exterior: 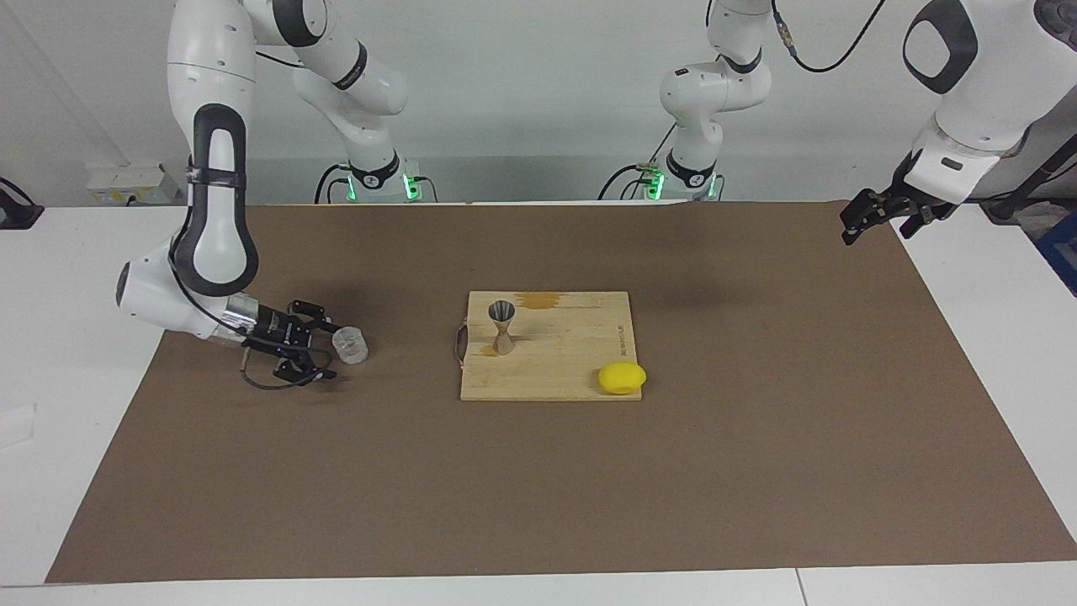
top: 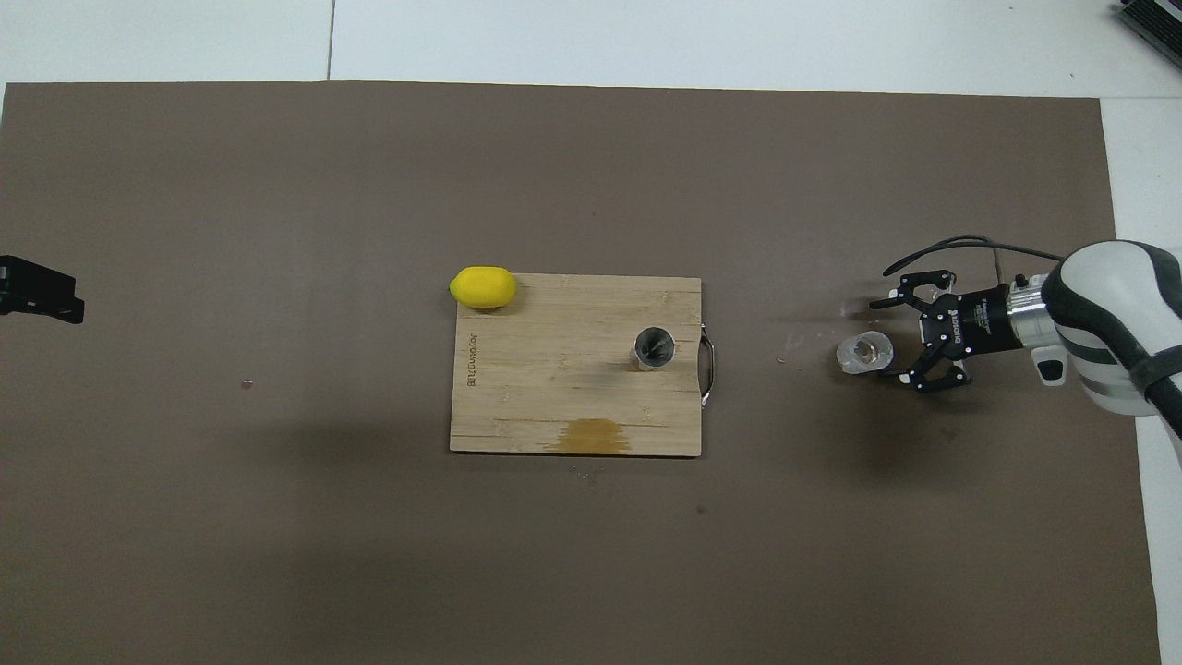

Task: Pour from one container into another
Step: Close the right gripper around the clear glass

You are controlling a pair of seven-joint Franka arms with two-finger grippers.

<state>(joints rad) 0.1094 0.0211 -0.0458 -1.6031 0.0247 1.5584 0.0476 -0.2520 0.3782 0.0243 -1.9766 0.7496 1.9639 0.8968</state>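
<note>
One pincer, the right pincer (exterior: pixel 324 349), lies low on the counter (exterior: pixel 538 488) with its fingers wide, and the glass tumbler (exterior: pixel 350 345) stands just at their tips, at 3 o'clock from it in the facing view, toward the jigger (exterior: pixel 502 326) on the board (exterior: pixel 580 370), while the left pincer (exterior: pixel 875 220) waits, well apart.

We are seeing a clear glass tumbler (exterior: pixel 350 345) with textured sides that are catching the light, and a silver metal jigger (exterior: pixel 502 326) that is showing a smooth, faintly shiny finish. The cutting board (exterior: pixel 580 370) is looking like pale wood with visible grain, matt, with a darker stain near one edge. The lemon (exterior: pixel 622 378) is appearing smooth and slightly glossy. A matt brown paper-like sheet (exterior: pixel 538 488) is covering the white desk (exterior: pixel 76 438), which is looking smooth.
</note>
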